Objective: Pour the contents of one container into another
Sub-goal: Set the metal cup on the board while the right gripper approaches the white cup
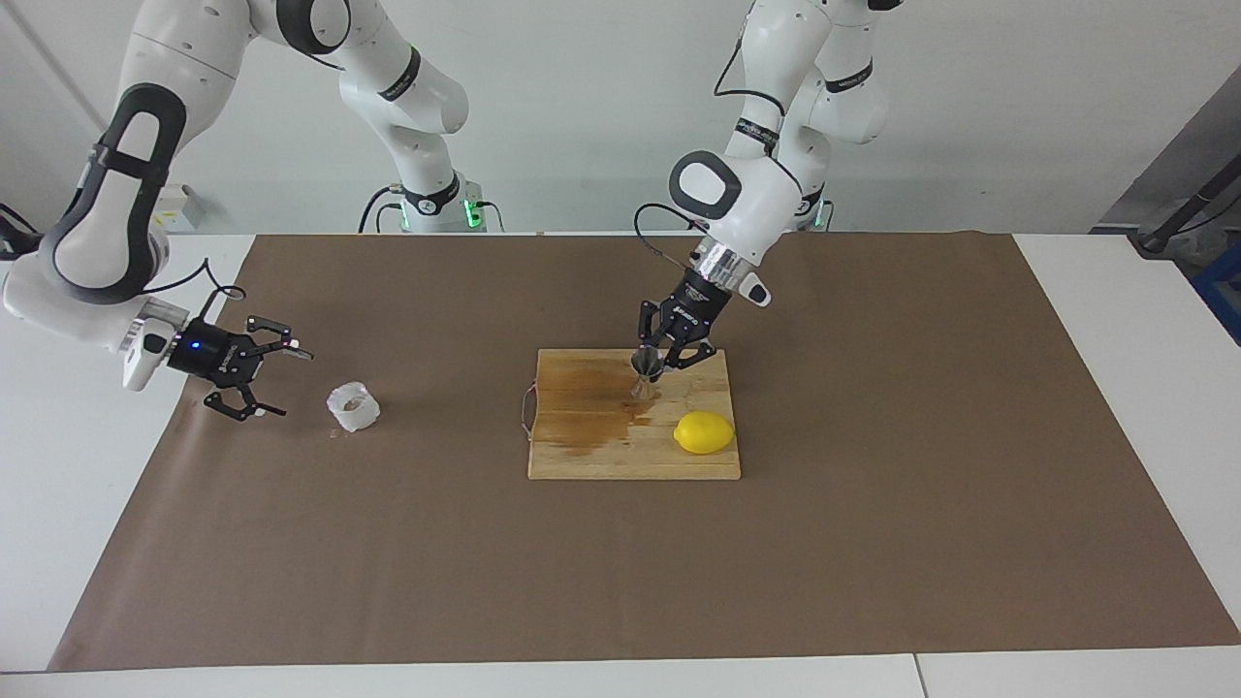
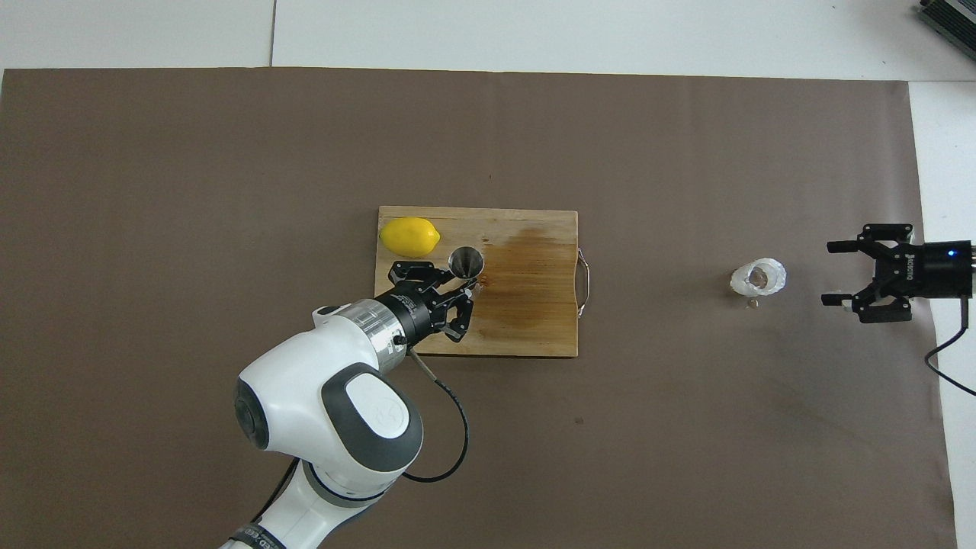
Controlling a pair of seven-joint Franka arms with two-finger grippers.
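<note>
Brown-papered table: we are reading the thin, crushable cup [image 1: 353, 406], near the right arm's edge, as needing a light mid-wall hold from the spread-fingered right gripper [image 1: 258, 380], while the left gripper [image 1: 667, 355] is clasping the stiff, slippery jigger [image 1: 647, 374] above the board [image 1: 591, 456].

- jigger [image 1: 647, 373]: polished steel, shiny
- cup [image 1: 352, 406]: translucent whitish plastic, crinkled, frosted wall
- cutting board [image 1: 591, 456]: bare wood, visible grain; darker wet-looking stain
- lemon [image 1: 704, 432]: glossy yellow rind
- desk [image 1: 1115, 339]: smooth white; matt brown paper sheet [image 1: 873, 543] over it

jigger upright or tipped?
Upright. The jigger is held above the cutting board, open mouth up in the overhead view, with the left gripper at it.
</note>
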